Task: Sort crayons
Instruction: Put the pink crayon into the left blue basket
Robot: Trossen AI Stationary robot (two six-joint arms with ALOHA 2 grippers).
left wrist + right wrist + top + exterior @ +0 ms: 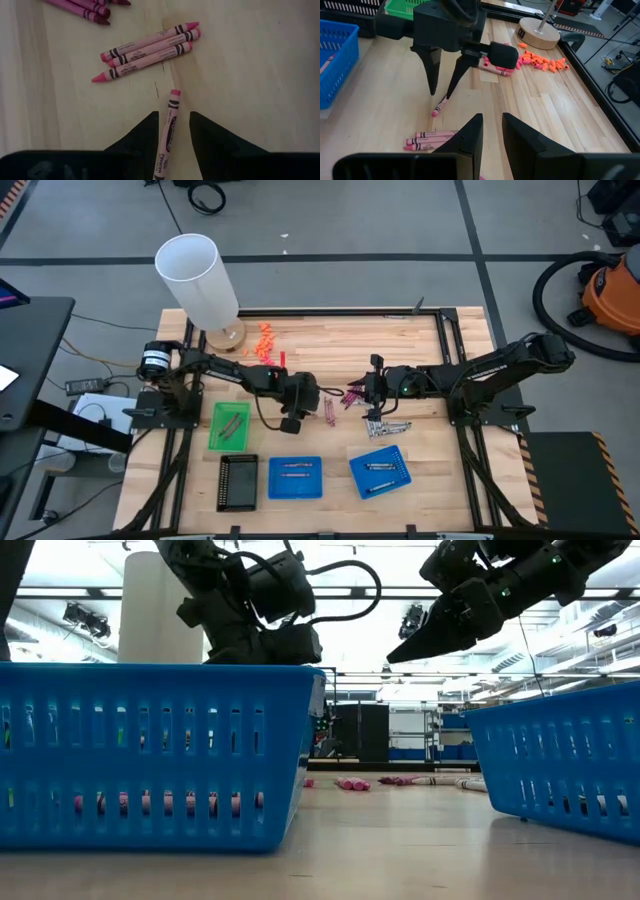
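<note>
A pink crayon (170,125) lies on the wooden table between the two fingers of my left gripper (174,117), which is open and slants down over it. The right wrist view shows the crayon's free end (438,108) sticking out past the fingertips. Three more pink crayons (145,50) lie side by side just beyond it, and darker maroon ones (85,7) lie farther off. Silvery grey crayons (385,427) lie near the right arm. My right gripper (492,125) hovers above the table facing the left one, narrowly open with nothing between its fingers. My left gripper stands astride the pink crayon, its fingers lying along it and coming down at a slant from above. The crayon runs close beside one finger (145,135), and bare table shows between it and the other. I cannot tell whether either finger touches it.
Two blue baskets (295,478) (380,472) stand near the front edge, one with pink crayons in it. A green tray (229,425) and a black tray (237,482) stand at the left. Orange bits (545,61) and a lamp base (537,31) are at the far side.
</note>
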